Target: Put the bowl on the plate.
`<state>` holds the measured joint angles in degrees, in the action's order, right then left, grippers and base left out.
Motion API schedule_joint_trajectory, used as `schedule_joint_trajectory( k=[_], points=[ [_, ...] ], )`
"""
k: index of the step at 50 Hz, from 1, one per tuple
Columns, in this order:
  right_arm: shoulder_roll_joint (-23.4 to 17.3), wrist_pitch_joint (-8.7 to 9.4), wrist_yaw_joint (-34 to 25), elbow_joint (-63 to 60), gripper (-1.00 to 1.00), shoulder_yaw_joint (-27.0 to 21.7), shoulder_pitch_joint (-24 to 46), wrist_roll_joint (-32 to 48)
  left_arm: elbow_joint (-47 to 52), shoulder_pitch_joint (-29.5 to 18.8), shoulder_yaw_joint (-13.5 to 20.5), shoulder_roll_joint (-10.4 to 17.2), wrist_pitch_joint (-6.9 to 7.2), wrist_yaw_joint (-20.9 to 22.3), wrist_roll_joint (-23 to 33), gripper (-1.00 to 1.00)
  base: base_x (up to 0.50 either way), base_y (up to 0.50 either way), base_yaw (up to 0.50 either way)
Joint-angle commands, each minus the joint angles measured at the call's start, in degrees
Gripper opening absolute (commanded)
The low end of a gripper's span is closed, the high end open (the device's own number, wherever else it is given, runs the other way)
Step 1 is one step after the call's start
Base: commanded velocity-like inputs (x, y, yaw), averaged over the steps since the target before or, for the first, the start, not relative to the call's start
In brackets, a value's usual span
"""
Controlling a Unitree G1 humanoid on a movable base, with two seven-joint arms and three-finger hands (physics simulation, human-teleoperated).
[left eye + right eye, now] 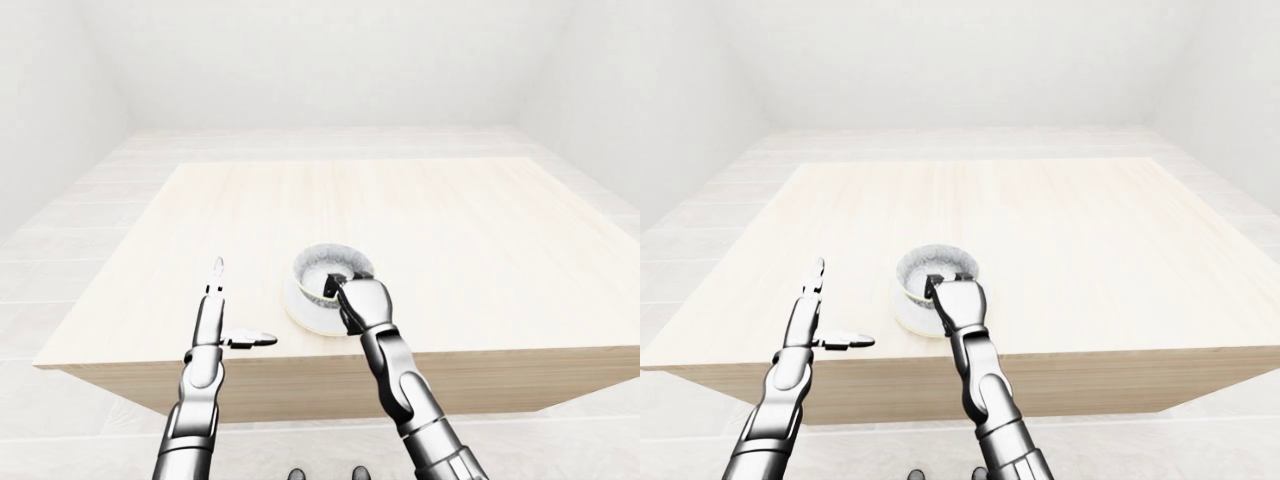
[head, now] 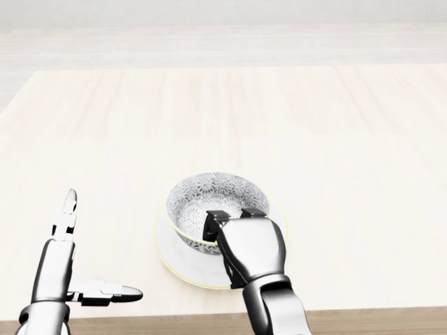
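Observation:
In the head view, a patterned grey-and-white bowl point(image 2: 209, 195) sits on a white plate point(image 2: 174, 259) near the table's lower edge. My right gripper point(image 2: 234, 215) is shut on the bowl's near rim. Its dark fingertips point(image 2: 217, 218) hook inside the bowl, and the thumb is hidden under the hand. My left gripper point(image 2: 99, 246) stands open to the left of the plate, one finger pointing up the view and the thumb pointing right, holding nothing. The left-eye view shows the same bowl point(image 1: 330, 265) and right gripper point(image 1: 340, 290).
The pale wooden table point(image 2: 279, 118) stretches away toward the top of the view, and its near edge point(image 2: 363, 315) runs along the bottom. Pale floor and white walls surround the table.

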<state>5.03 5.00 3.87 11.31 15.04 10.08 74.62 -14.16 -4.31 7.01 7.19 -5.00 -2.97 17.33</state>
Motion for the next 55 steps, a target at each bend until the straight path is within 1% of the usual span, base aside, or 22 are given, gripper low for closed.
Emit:
schedule_joint_trajectory(
  k=[1,7,13,24,25,26,31,36,37,38,40,42,46,48,49,52,55],
  points=[
    [0.11,0.0,1.19,-0.18,-0.48,-0.06,0.44,0.73,-0.2,-0.18,0.09,0.12,0.0,0.09,-0.08,1.0,0.0,0.0,0.0],
    [0.0,0.0,1.02,-0.25,-0.41,-0.16,0.53,0.66,-0.61,-0.37,0.09,0.1,0.0,-0.15,-0.04,1.0,0.0,0.0,0.0],
    [-0.12,0.0,0.9,-0.56,-0.4,-0.33,0.55,0.6,-0.56,-0.41,-0.01,0.07,0.0,-0.18,0.04,1.0,0.0,0.0,0.0],
    [-0.24,0.0,0.57,-1.8,-0.32,-0.21,-0.19,0.76,0.2,0.02,-0.11,-0.05,0.0,-0.15,0.14,1.0,0.0,0.0,0.0],
    [-0.28,0.0,0.11,-2.62,-0.25,-0.16,-0.42,0.84,0.28,-0.03,-0.08,-0.05,0.0,-0.1,0.09,1.0,0.0,0.0,0.0],
    [-0.28,0.0,0.09,-2.65,-0.25,-0.16,-0.43,0.85,0.28,-0.03,-0.08,-0.05,0.0,-0.1,0.09,1.0,0.0,0.0,0.0],
    [-0.4,0.0,-0.36,-3.9,-0.11,0.09,-1.17,1.19,0.65,-0.01,-0.08,-0.08,0.0,-0.02,0.12,1.0,0.0,0.0,0.0],
    [-0.46,0.0,-0.94,-5.22,-0.04,0.27,-1.9,1.33,1.21,-0.05,-0.08,-0.13,0.0,0.15,0.09,1.0,0.0,0.0,0.0],
    [-0.56,0.0,-1.21,-5.95,0.13,0.32,-2.26,1.42,1.68,0.15,-0.16,-0.22,0.0,0.23,0.11,1.0,0.0,0.0,0.0],
    [-0.56,0.0,-1.23,-5.98,0.13,0.33,-2.28,1.43,1.71,0.16,-0.16,-0.22,0.0,0.23,0.12,1.0,0.0,0.0,0.0],
    [-0.65,0.0,-1.62,-6.81,0.3,0.45,-2.73,1.57,2.25,0.42,-0.27,-0.32,0.0,0.31,0.23,1.0,0.0,0.0,0.0],
    [-0.66,0.0,-1.94,-7.58,0.35,0.46,-3.03,1.58,2.52,0.45,-0.23,-0.38,0.0,0.46,0.14,1.0,0.0,0.0,0.0],
    [-0.82,0.0,-2.34,-8.66,0.55,0.52,-3.54,1.72,2.65,0.59,-0.28,-0.49,0.0,0.47,0.15,1.0,0.0,0.0,0.0],
    [-0.88,0.0,-2.52,-8.89,0.58,0.4,-3.46,1.79,2.5,0.6,-0.39,-0.55,0.0,0.35,0.29,1.0,0.0,0.0,0.0],
    [-0.87,0.0,-2.66,-9.14,0.74,0.3,-3.38,1.81,2.55,0.66,-0.43,-0.57,0.0,0.32,0.35,1.0,0.0,0.0,0.0],
    [-0.9,0.0,-3.14,-10.0,0.82,0.25,-3.54,1.84,2.89,0.78,-0.38,-0.56,0.0,0.46,0.32,1.0,0.0,0.0,0.0],
    [-0.87,0.0,-3.25,-10.36,0.84,0.28,-3.7,1.82,3.43,0.96,-0.28,-0.57,0.0,0.65,0.2,1.0,0.0,0.0,0.0]
  ],
)
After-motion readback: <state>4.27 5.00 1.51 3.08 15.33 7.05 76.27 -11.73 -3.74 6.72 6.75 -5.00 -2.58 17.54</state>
